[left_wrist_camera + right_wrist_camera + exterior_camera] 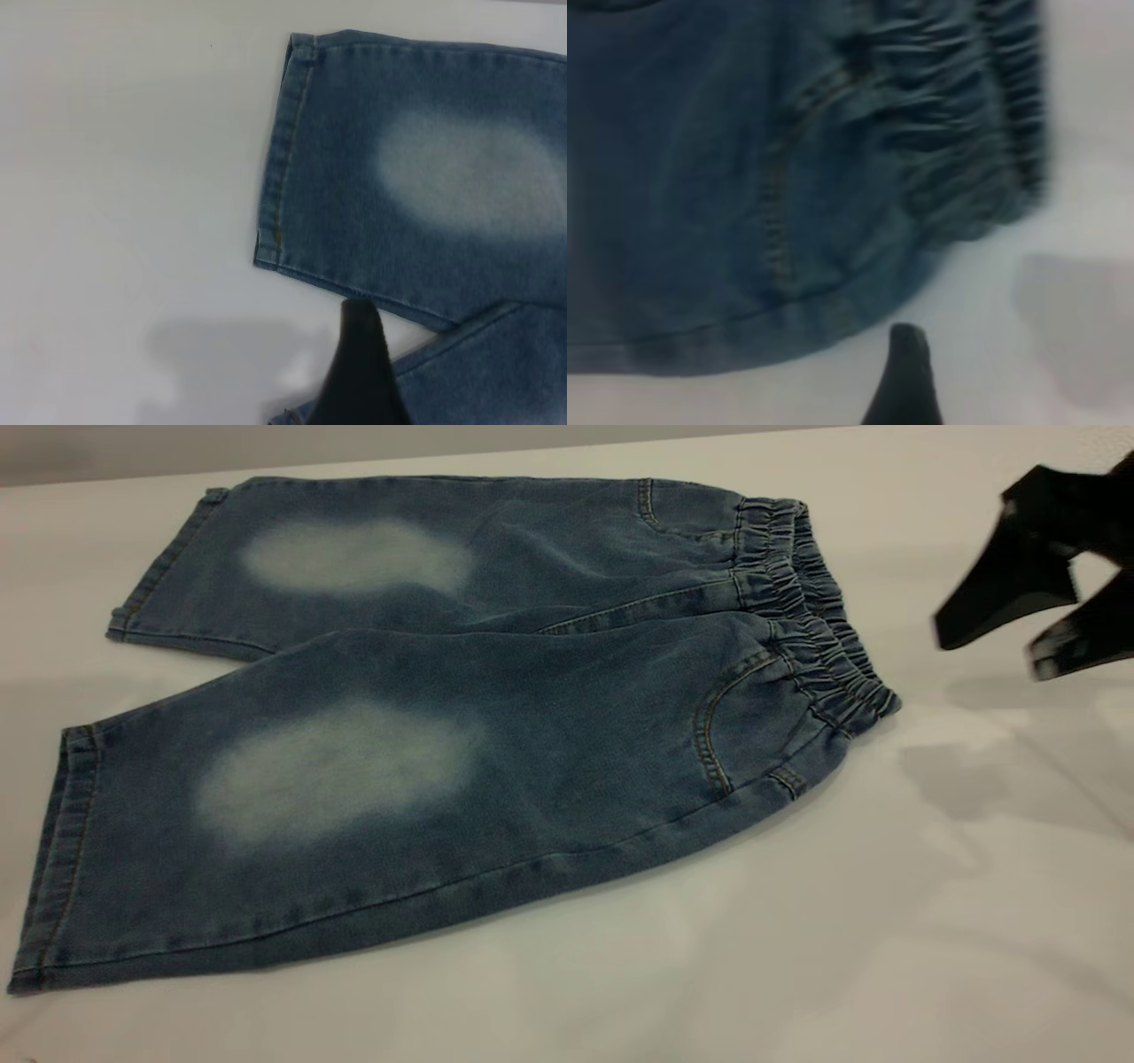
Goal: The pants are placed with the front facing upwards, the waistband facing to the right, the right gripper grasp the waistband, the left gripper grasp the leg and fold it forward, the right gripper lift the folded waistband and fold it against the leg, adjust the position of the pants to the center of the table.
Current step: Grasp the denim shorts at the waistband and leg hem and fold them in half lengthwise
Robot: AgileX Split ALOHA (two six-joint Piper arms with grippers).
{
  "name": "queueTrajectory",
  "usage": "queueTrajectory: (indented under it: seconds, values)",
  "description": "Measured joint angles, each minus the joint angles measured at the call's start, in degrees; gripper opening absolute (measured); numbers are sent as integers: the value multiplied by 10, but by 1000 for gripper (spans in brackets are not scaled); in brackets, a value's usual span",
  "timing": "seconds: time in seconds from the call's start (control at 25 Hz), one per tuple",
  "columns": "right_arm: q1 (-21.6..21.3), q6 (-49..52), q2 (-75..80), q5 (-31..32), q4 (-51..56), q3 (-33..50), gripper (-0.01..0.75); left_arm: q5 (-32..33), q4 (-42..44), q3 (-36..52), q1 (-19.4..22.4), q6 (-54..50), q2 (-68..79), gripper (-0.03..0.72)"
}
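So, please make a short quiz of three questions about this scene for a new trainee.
1. True or false: the pants are already folded in half.
2. Which edge of the pants lies nearest the right tool?
A. a leg hem
B. the waistband
C. a knee patch
3. Fill in: the right tool's fingers are ____ and hold nothing.

Key:
1. False; they lie flat and spread on the table, both legs showing.
2. B; the tool hovers apart from it, above the table.
3. Open.

The left tool shows only one finger, near a leg hem.
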Motion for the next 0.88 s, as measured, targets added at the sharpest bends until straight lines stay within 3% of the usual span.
queueTrajectory:
  seconds: [0.36,0.88]
  values:
    - [0,-211,68,6,243,0,513,0,0,0,0,0,0,498]
    - [0,-244,120,-12,264,-1,513,-1,0,0,0,0,0,498]
